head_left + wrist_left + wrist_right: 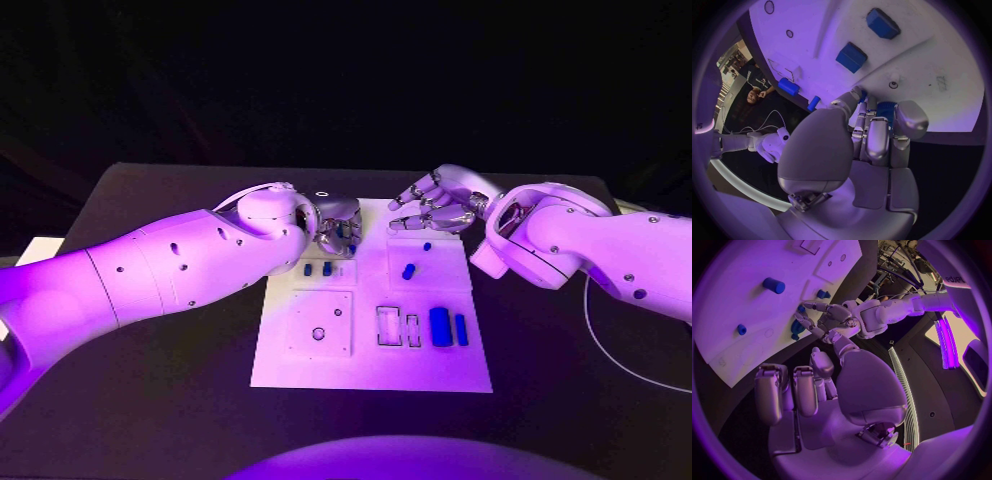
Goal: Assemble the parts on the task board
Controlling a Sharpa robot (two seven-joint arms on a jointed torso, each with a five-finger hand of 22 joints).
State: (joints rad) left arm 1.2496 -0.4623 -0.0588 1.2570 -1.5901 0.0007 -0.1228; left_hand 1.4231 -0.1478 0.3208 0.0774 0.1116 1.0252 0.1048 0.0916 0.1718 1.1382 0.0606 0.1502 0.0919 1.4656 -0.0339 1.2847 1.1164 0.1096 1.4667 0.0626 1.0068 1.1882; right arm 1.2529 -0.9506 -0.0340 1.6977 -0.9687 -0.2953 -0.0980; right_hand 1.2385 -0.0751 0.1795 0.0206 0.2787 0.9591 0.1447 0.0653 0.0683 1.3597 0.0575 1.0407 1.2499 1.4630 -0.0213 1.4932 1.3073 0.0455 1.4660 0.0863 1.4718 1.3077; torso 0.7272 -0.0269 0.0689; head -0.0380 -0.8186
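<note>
1. The black table [159, 400] carries the white task board [368, 365] at the centre of the head view, placed, I'd say, so both arms reach it.
2. The left hand [338, 222] sits at the board's upper left. Its fingers curl around a blue part [886, 107]; in its wrist view it looks gripped, probably for seating.
3. The right hand [440, 207] hovers over the board's upper right, fingers loosely apart, holding nothing, likely waiting.
4. Lower right of the board, two outlined slots [398, 327] lie beside two long blue blocks [449, 328]; whether the slots hold anything I cannot tell.
5. A blue peg [408, 270] stands mid-board; small blue pieces [317, 268] sit left of it.
</note>
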